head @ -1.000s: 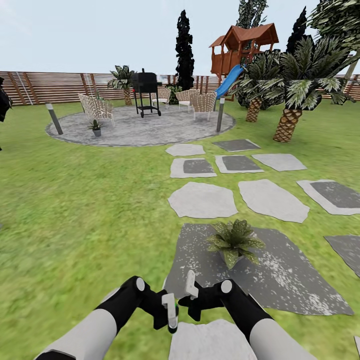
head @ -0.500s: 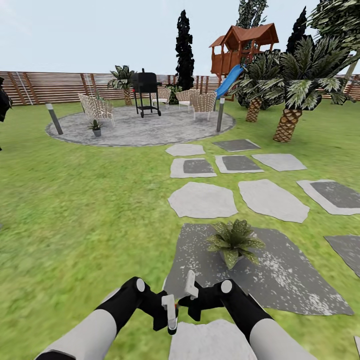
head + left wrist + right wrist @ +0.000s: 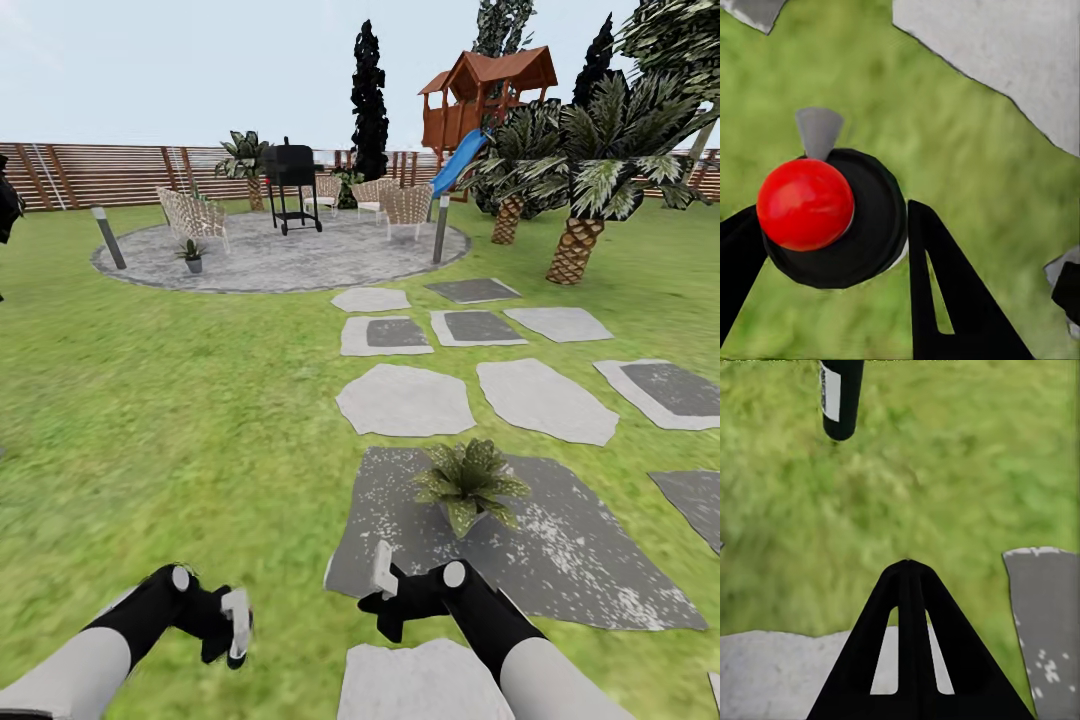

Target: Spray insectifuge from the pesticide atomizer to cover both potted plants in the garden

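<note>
Green lawn lay open around our left gripper [image 3: 237, 625], which clamped the pesticide atomizer [image 3: 236, 622]. Our right gripper [image 3: 383, 570], fingers pressed together and empty, hung at the stepping stone's [image 3: 600, 560] edge, the potted plant [image 3: 468, 484] just beyond.

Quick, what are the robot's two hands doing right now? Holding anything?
Left gripper: closed around the pesticide atomizer, held above the grass.
Right gripper: closed, holding nothing.

Dark white-labelled atomizer [image 3: 840, 397] hangs above grass [image 3: 960, 472]; near potted plant [image 3: 468, 485], far potted plant [image 3: 191, 255] upright.
</note>
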You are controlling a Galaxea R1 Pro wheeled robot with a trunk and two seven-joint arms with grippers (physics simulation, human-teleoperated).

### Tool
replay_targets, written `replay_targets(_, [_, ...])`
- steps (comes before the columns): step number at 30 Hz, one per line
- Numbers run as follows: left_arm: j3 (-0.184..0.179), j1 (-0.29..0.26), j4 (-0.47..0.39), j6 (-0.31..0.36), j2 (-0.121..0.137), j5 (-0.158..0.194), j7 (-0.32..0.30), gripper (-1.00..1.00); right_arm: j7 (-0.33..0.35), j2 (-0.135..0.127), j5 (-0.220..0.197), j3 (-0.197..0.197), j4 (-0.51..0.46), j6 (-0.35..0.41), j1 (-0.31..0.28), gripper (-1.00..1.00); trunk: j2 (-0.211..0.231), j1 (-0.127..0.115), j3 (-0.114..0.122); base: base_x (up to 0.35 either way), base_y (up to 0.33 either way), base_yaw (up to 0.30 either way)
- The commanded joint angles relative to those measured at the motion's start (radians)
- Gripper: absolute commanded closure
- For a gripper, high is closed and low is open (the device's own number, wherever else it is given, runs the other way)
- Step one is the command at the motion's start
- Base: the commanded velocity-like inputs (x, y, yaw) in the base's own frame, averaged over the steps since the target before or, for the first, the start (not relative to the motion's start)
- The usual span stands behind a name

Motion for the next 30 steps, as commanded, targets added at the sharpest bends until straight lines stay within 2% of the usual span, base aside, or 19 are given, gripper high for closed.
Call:
replay_targets(1, [0.040,0.001,0.012,-0.005,0.005,0.031,0.038,1.00,-0.002,0.000,0.009,-0.002,-0.001,-0.009,0.000,1.00,0.000,0.000,-0.001,0.000,0.000,0.000])
replay_targets(2, [0.079,0.001,0.028,-0.005,0.007,0.063,0.079,1.00,-0.018,-0.002,0.008,-0.005,0.000,-0.009,0.000,1.00,0.000,0.000,-0.001,0.000,0.000,0.000])
replay_targets(3, [0.111,0.001,0.051,-0.005,0.007,0.094,0.125,1.00,-0.073,-0.004,0.006,-0.007,0.001,-0.009,0.001,1.00,0.000,0.000,-0.001,0.000,0.000,0.000])
replay_targets(4, [0.155,0.002,0.122,-0.003,-0.002,0.187,0.272,1.00,-0.257,-0.006,0.003,-0.008,0.033,-0.010,0.006,-1.00,0.000,0.000,-0.001,0.000,0.000,0.000])
replay_targets(5, [0.159,0.002,0.143,-0.003,-0.004,0.217,0.311,1.00,-0.294,-0.006,0.002,-0.008,0.050,-0.010,0.006,-1.00,0.000,0.000,-0.001,0.000,0.000,0.000])
replay_targets(7, [0.163,0.002,0.199,-0.004,-0.006,0.307,0.412,1.00,-0.362,-0.003,0.000,-0.008,0.096,-0.011,0.007,-1.00,0.000,0.000,-0.001,0.000,0.000,0.000])
replay_targets(9, [0.164,0.003,0.264,-0.009,-0.008,0.435,0.544,1.00,-0.444,0.000,-0.009,-0.013,0.136,-0.012,0.007,-1.00,0.000,0.000,-0.001,0.000,0.000,0.000])
replay_targets(11, [0.165,0.029,0.290,-0.057,-0.011,0.513,0.633,1.00,-0.528,0.000,-0.055,-0.024,0.159,-0.017,0.008,-1.00,0.000,0.000,-0.001,0.000,0.000,0.000])
replay_targets(12, [0.165,0.041,0.293,-0.085,-0.012,0.535,0.653,1.00,-0.554,-0.001,-0.075,-0.026,0.171,-0.024,0.010,-1.00,0.000,0.000,-0.001,0.000,0.000,0.000])
replay_targets(14, [0.165,0.080,0.300,-0.160,-0.022,0.621,0.699,1.00,-0.638,-0.004,-0.124,-0.028,0.209,-0.080,0.031,-1.00,0.000,0.000,-0.001,0.000,0.000,0.000])
replay_targets(15, [0.165,0.100,0.297,-0.181,-0.031,0.669,0.719,1.00,-0.686,-0.006,-0.136,-0.029,0.230,-0.124,0.050,-1.00,0.000,0.000,-0.001,0.000,0.000,0.000])
replay_targets(17, [0.165,0.120,0.297,-0.196,-0.037,0.729,0.757,1.00,-0.795,-0.007,-0.145,-0.029,0.267,-0.210,0.091,-1.00,0.000,0.000,-0.001,0.000,0.000,0.000])
replay_targets(19, [0.165,0.146,0.295,-0.202,-0.039,0.762,0.800,1.00,-0.946,-0.006,-0.150,-0.029,0.311,-0.308,0.140,-1.00,0.000,0.000,-0.001,0.000,0.000,0.000])
replay_targets(21, [0.165,0.170,0.292,-0.209,-0.041,0.785,0.859,1.00,-1.062,-0.005,-0.152,-0.029,0.357,-0.393,0.173,-1.00,0.000,0.000,-0.001,0.000,0.000,0.000])
replay_targets(22, [0.165,0.185,0.291,-0.239,-0.042,0.801,0.886,1.00,-1.093,-0.004,-0.155,-0.030,0.380,-0.422,0.181,-1.00,0.000,0.000,-0.001,0.000,0.000,0.000])
replay_targets(25, [0.165,0.201,0.297,-0.306,-0.043,0.840,0.918,1.00,-1.124,-0.004,-0.224,-0.053,0.404,-0.448,0.189,-1.00,0.000,0.000,-0.001,0.000,0.000,0.000])
replay_targets(26, [0.165,0.203,0.300,-0.320,-0.042,0.860,0.924,1.00,-1.128,-0.004,-0.319,-0.062,0.409,-0.452,0.191,-1.00,0.000,0.000,-0.001,0.000,0.000,0.000])
replay_targets(27, [0.166,0.204,0.300,-0.321,-0.038,0.868,0.925,1.00,-1.129,-0.007,-0.341,-0.065,0.410,-0.453,0.191,-1.00,0.000,0.000,-0.001,0.000,0.000,0.000])
replay_targets(30, [0.170,0.204,0.300,-0.322,-0.035,0.910,0.926,1.00,-1.129,-0.033,-0.353,-0.074,0.411,-0.453,0.191,-1.00,0.000,0.000,-0.001,0.000,0.000,0.000])
